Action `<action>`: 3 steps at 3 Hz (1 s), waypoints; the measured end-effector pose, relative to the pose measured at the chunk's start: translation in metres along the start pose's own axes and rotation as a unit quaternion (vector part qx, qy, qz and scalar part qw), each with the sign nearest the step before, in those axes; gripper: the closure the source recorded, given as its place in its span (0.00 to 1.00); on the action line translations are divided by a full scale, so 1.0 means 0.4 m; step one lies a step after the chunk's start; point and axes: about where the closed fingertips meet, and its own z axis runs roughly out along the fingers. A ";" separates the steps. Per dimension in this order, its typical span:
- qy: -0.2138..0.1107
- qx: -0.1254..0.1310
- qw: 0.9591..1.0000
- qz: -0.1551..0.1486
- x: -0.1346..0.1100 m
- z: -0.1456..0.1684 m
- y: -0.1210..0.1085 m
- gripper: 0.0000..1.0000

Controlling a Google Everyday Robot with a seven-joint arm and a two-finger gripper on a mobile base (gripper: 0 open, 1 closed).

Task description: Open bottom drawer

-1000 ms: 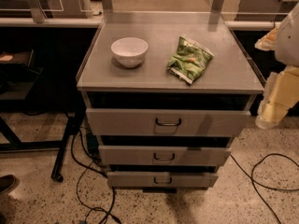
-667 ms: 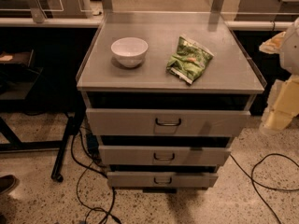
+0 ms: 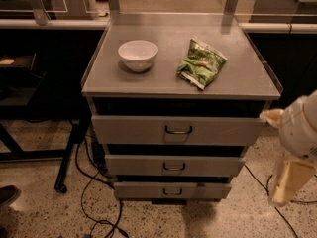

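Observation:
The bottom drawer (image 3: 172, 190) is the lowest and narrowest of three grey fronts on the metal cabinet, with a small dark loop handle (image 3: 172, 192) at its centre. Its front sits further back than the middle drawer (image 3: 173, 165) and the top drawer (image 3: 177, 130), which stick out in steps above it. My gripper (image 3: 290, 181) hangs at the right edge of the camera view, below the white arm (image 3: 301, 125). It is to the right of the cabinet, at about the height of the lower drawers, and touches nothing.
A white bowl (image 3: 137, 54) and a green snack bag (image 3: 201, 63) lie on the cabinet top (image 3: 158, 83). Black cables (image 3: 99, 202) trail on the speckled floor at the cabinet's left. A dark table frame (image 3: 69, 148) stands at left, and a shoe tip (image 3: 7, 196) shows at the lower left.
The arm and gripper have dropped lower along the cabinet's right side, from the top drawer's level to the lower drawers' level. The drawers, bowl and bag have not moved.

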 end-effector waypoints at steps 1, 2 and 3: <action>0.010 -0.025 1.000 0.003 0.022 0.048 0.047 0.00; 0.010 -0.025 1.000 0.003 0.022 0.048 0.047 0.00; -0.009 -0.058 0.998 0.008 0.021 0.111 0.103 0.00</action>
